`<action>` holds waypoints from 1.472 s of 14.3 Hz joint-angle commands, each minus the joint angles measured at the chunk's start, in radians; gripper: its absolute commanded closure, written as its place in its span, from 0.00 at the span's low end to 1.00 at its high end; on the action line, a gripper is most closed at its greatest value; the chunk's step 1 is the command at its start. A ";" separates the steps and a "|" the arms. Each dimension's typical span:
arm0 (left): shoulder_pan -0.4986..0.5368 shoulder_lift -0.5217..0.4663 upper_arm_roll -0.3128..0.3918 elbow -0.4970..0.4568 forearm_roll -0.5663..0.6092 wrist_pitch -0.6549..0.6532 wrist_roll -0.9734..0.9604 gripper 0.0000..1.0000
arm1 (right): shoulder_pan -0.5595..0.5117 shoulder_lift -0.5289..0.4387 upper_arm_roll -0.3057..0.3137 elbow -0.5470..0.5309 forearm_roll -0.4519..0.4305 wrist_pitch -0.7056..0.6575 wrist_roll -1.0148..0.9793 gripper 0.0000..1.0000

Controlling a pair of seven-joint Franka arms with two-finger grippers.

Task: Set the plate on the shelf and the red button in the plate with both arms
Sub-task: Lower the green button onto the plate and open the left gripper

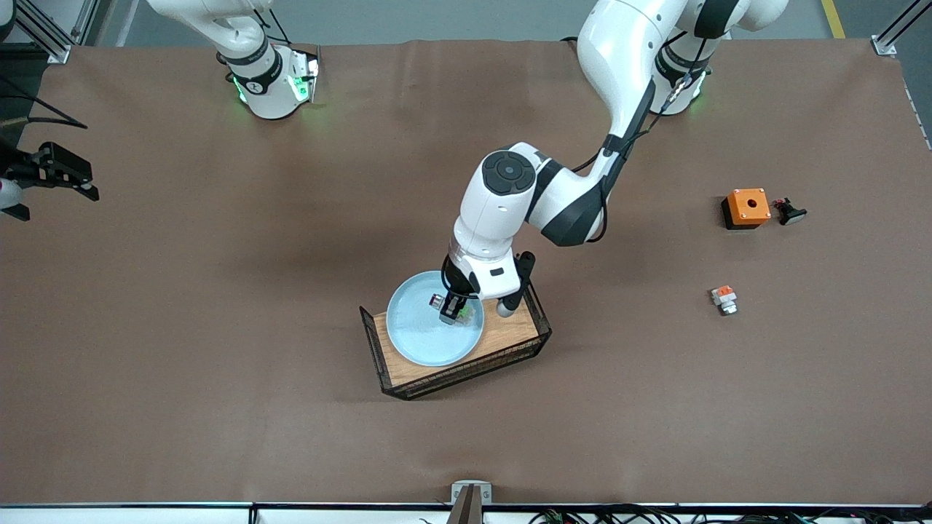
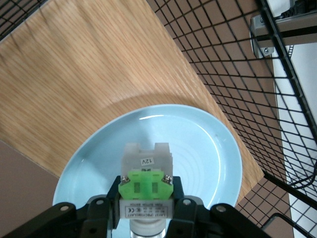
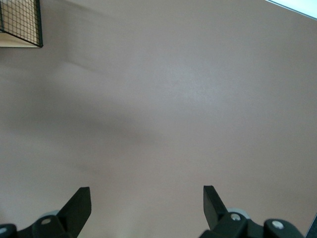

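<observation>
Risk: left tool [image 2: 143,210], clamped on red button [image 2: 146,191] over plate [image 2: 218,148], may release high; button could roll toward 3 o'clock. Right tool [image 3: 147,198] waits apart over surface [image 3: 173,99].

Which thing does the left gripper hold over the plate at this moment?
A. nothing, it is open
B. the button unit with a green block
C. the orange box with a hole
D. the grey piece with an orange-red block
B: the left gripper is shut on the red button, whose green block shows between its fingers, over the pale blue plate.
</observation>
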 commanded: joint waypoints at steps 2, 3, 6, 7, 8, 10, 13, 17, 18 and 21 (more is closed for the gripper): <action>-0.009 0.009 0.011 0.021 0.005 0.004 0.028 0.76 | -0.096 -0.027 0.116 -0.023 -0.075 -0.001 0.001 0.00; -0.009 0.011 0.011 0.021 0.005 0.004 0.036 0.70 | -0.102 -0.030 0.116 -0.023 -0.077 -0.003 0.007 0.00; -0.009 0.012 0.011 0.020 0.005 0.004 0.065 0.62 | -0.139 -0.054 0.118 -0.034 -0.075 -0.049 0.077 0.00; -0.009 0.012 0.011 0.020 0.005 0.004 0.067 0.54 | -0.134 -0.059 0.116 -0.031 -0.075 -0.088 0.105 0.00; -0.010 0.012 0.013 0.015 0.007 0.004 0.077 0.02 | -0.131 -0.069 0.116 -0.032 -0.075 -0.098 0.125 0.00; -0.009 0.008 0.011 0.015 0.010 0.001 0.113 0.00 | -0.124 -0.073 0.110 -0.028 -0.075 -0.122 0.126 0.00; -0.003 -0.011 0.008 0.020 0.008 -0.083 0.114 0.00 | -0.127 -0.062 0.098 -0.006 -0.063 -0.121 0.129 0.00; 0.054 -0.165 0.008 0.020 0.004 -0.401 0.256 0.00 | -0.127 -0.060 0.101 -0.006 -0.060 -0.106 0.210 0.00; 0.082 -0.208 0.008 0.020 0.002 -0.486 0.348 0.00 | -0.125 -0.060 0.101 -0.006 -0.060 -0.110 0.232 0.00; 0.189 -0.310 0.011 0.014 -0.010 -0.628 0.630 0.00 | -0.130 -0.060 0.098 -0.006 -0.060 -0.130 0.232 0.00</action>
